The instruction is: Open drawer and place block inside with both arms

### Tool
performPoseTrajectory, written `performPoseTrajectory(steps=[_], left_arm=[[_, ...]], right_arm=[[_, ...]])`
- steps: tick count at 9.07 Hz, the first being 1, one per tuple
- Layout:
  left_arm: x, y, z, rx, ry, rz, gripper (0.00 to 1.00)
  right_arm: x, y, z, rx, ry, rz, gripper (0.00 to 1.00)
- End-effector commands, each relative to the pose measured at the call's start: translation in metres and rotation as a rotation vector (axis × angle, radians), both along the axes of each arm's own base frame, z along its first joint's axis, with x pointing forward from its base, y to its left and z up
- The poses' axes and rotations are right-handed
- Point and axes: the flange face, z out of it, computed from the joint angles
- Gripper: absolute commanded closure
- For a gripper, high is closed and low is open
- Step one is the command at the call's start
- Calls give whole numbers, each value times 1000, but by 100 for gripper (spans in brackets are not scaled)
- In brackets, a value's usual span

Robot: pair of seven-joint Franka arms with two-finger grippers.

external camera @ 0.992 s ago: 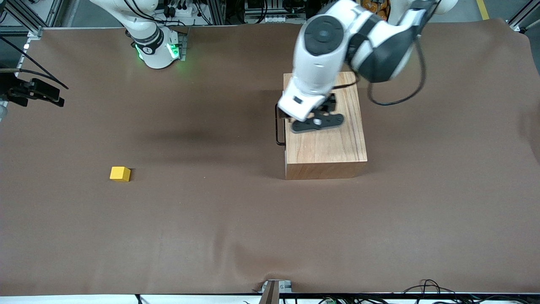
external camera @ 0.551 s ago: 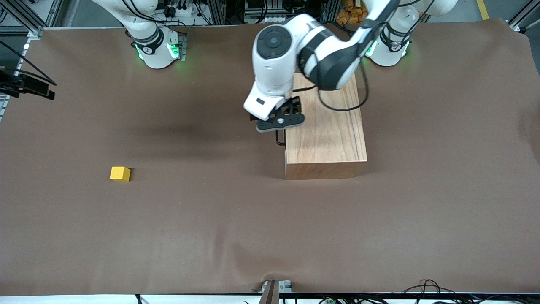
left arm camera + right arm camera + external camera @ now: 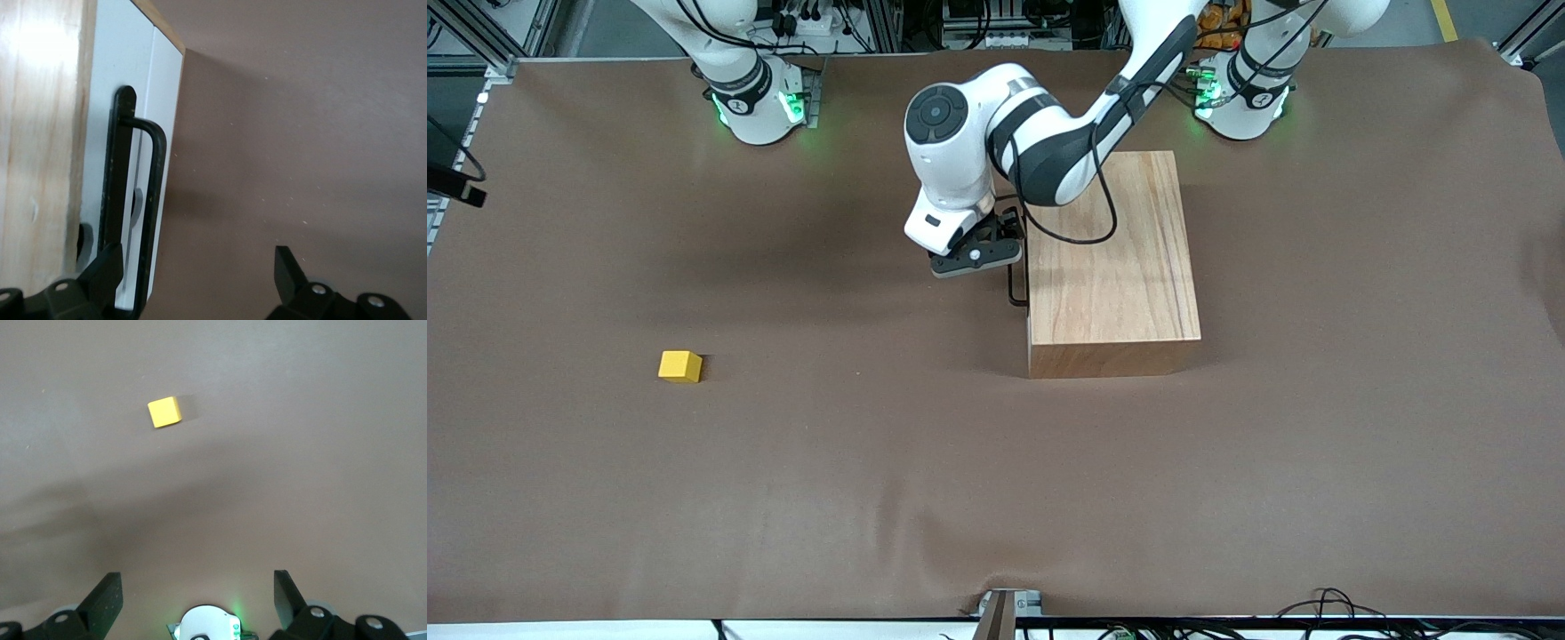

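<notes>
Brown table cloth (image 3: 871, 498) carries the wooden box (image 3: 1107, 267), its drawer (image 3: 148, 133) shut; the left gripper (image 3: 976, 258), spread open, has swung off the box top to straddle the handle (image 3: 143, 200), while the right gripper (image 3: 193, 600) moves open, high up and off to the side of the block (image 3: 680, 365).

Brown matte cover (image 3: 996, 480) spans whole table (image 3: 560, 533), wrinkled at edge nearest front camera and at left arm's end. Aluminium frame rails (image 3: 480, 36) along top edge, cables and power strips (image 3: 809, 18) bundled there. Metal bracket (image 3: 1000, 609) clamps nearest edge mid-table. Loose black cables (image 3: 1325, 604) beside it. Even overhead light, soft shadows.
</notes>
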Motion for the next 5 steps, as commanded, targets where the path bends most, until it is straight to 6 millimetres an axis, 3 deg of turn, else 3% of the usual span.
performPoseTrajectory(steps=[1,2,5], left_arm=[[-6,-12,-17,59,-47,-33,0],[-6,-11,-24,74,-48,-39,0],[-7,-9,-37,108,-47,-65,0]], right_arm=[[-5,-13,9,-3,-44,-34,0],[-8,-29,7,-4,-54,-60,0],[-10,-36,4,-2,-47,-66,0]])
